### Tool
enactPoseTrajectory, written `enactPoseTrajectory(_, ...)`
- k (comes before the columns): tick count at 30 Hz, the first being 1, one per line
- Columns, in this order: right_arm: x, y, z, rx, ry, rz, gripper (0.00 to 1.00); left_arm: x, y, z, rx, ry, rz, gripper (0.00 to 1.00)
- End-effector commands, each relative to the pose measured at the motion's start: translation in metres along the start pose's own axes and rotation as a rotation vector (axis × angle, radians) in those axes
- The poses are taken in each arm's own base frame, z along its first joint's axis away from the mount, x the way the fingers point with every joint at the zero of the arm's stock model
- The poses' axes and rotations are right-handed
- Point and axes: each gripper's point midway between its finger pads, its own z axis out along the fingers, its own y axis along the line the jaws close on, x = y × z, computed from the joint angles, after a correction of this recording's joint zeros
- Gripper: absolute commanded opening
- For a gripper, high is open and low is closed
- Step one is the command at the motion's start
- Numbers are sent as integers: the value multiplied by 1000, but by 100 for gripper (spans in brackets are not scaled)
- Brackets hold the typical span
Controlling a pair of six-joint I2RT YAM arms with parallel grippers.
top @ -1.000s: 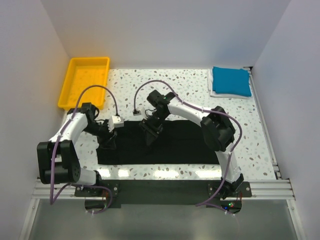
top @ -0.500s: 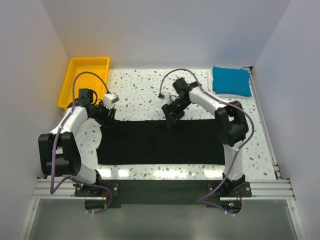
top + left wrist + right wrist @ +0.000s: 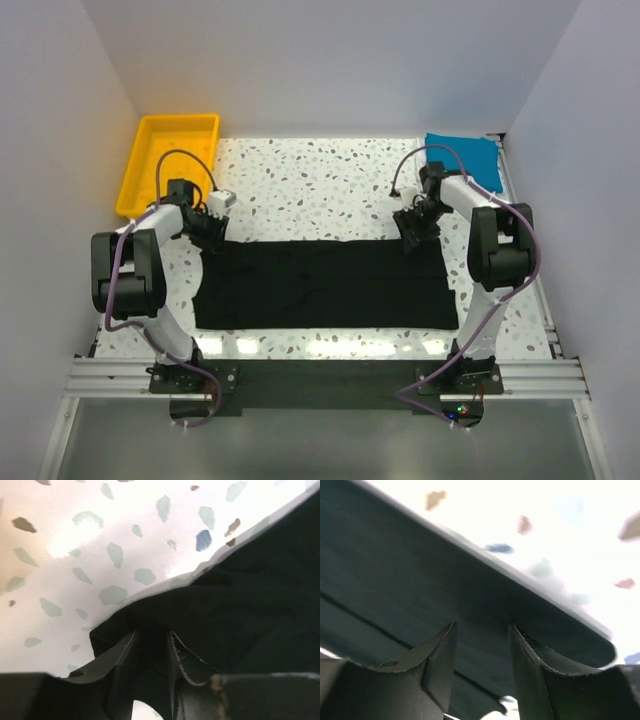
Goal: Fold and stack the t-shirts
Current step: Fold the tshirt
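The black t-shirt (image 3: pixel 320 285) lies flat on the speckled table as a long folded rectangle. My left gripper (image 3: pixel 212 232) is down on its far left corner. In the left wrist view that gripper (image 3: pixel 152 632) has its fingers a narrow gap apart with dark cloth (image 3: pixel 260 590) in the gap; whether they pinch it does not show. My right gripper (image 3: pixel 412 232) is at the far right corner. Seen from the right wrist, it (image 3: pixel 482 625) stands open just over the black cloth (image 3: pixel 420 565), near its far edge. A folded blue t-shirt (image 3: pixel 470 160) rests at the back right.
A yellow tray (image 3: pixel 170 165) stands at the back left, close behind my left arm. White walls close in the table on three sides. The right arm's cable loops up toward the blue t-shirt.
The right arm has swung outward from the shirt's middle to its far right corner; the left arm has stayed at the shirt's left end. The left jaws have narrowed.
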Motion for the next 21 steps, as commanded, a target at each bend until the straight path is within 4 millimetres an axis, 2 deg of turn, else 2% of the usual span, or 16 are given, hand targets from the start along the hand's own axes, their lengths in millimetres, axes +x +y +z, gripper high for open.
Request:
enactPoseTrajectory(1,13,-33,4,110,46,-21,48,1,27,7,-106,5,-9,32)
enactPoseTrajectory(6,32,-64,10,192,97,10,47,4,55,7,-262,20,1,21)
enactPoseTrajectory(9,42,-76,9,215,119,29,45,1,61,2,-304,12,15,19)
enactPoseTrajectory(10,44,-74,8,207,128,25,45,-4,56,-2,-286,-5,33,20)
enactPoseTrajectory(11,44,-71,7,193,125,19,45,-11,42,-2,-217,-43,48,22)
enactPoseTrajectory(12,39,-65,1,172,96,12,46,-16,35,-6,-205,-60,60,23)
enactPoseTrajectory(13,39,-57,-3,137,90,10,47,-28,27,-19,-203,-102,98,25)
enactPoseTrajectory(14,35,-50,-8,106,73,2,48,-35,11,-21,-164,-123,134,31)
enactPoseTrajectory(15,23,-42,-19,80,19,-12,48,-39,3,-26,-157,-129,153,33)
enactPoseTrajectory(16,23,-33,-26,43,13,-16,49,-46,-5,-36,-156,-152,181,35)
enactPoseTrajectory(17,19,-28,-33,25,-8,-33,49,-51,-22,-37,-126,-155,222,38)
enactPoseTrajectory(20,5,-22,-51,19,-59,-59,50,-45,-49,-37,-94,-104,280,42)
enactPoseTrajectory(21,0,-23,-56,24,-69,-75,50,-35,-55,-33,-73,-63,276,43)
